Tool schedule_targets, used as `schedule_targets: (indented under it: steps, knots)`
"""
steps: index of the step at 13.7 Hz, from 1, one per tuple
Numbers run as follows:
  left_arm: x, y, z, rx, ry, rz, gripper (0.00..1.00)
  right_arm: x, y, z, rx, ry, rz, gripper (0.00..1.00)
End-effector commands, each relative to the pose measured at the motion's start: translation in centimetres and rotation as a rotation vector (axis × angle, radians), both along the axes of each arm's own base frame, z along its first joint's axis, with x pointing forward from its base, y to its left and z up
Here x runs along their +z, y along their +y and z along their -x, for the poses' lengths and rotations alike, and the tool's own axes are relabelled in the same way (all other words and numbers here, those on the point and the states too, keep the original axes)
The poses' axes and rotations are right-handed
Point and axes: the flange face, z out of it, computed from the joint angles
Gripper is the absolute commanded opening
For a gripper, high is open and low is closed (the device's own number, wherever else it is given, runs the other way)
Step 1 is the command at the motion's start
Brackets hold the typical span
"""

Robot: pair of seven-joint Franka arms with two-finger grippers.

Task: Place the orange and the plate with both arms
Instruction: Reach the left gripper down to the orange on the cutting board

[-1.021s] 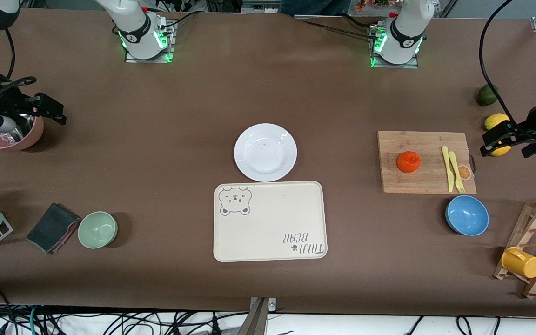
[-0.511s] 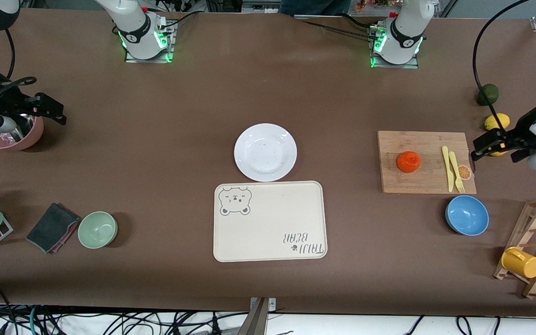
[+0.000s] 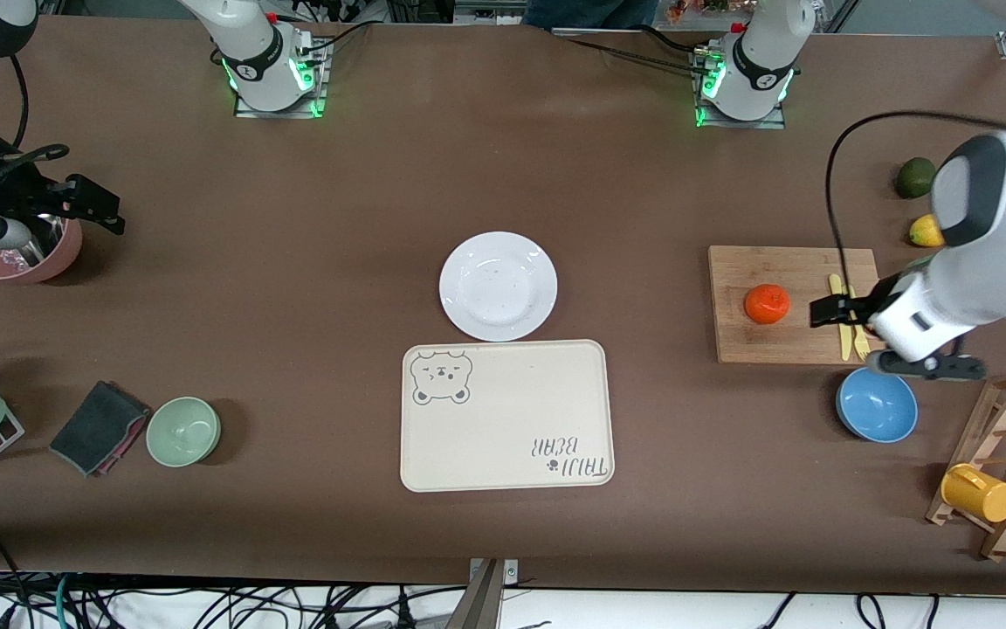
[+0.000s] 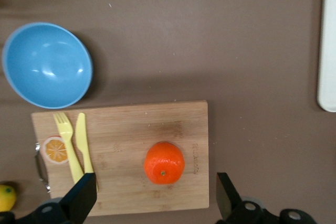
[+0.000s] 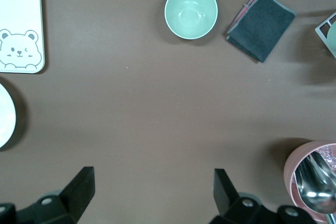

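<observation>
At the upper edge of the frame toward the right arm's end, the right gripper (image 3: 106,210) is waiting with its fingers spread wide and nothing between them, hanging over a pink round bowl (image 3: 58,253) that is holding a metal spoon and something shiny. Lower in the frame, a pale green round bowl (image 3: 183,431) is sitting empty beside a folded dark grey cloth (image 3: 97,426).

In the middle of the frame, the round glossy white plate (image 3: 498,286) is lying flat and bare on the brown table (image 3: 293,262), just beside the upper edge of a cream rectangular bear-printed tray (image 3: 503,415), which is also carrying nothing. The plate is looking stiff, slick and breakable. With its shallow rim low on the table, a pinch on the rim's edge is probably the only hold, and it is likely to tilt in a one-sided grip.

Toward the left arm's end, the small round red-orange orange (image 3: 767,303) is resting on a wooden cutting board (image 3: 795,262), near a yellow plastic knife and fork (image 3: 837,288). It is probably light and firm but able to roll, so closing across its widest part from above is looking safest. The left gripper (image 3: 830,312) is hovering over the board beside the orange, fingers parted and empty. Below the board, a blue round bowl (image 3: 877,404) is standing empty.
</observation>
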Motion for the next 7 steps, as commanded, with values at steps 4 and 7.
schedule_targets:
  steps: [4, 7]
  knots:
    - [-10.2, 0.4, 4.7, -0.018, 0.063, -0.021, 1.00, 0.3, 0.0, -0.1, 0.000, 0.002, -0.011, 1.00]
    - [-14.2, 0.7, 7.2, -0.014, 0.074, -0.018, 1.00, 0.3, 0.0, -0.1, 0.000, 0.002, -0.011, 1.00]
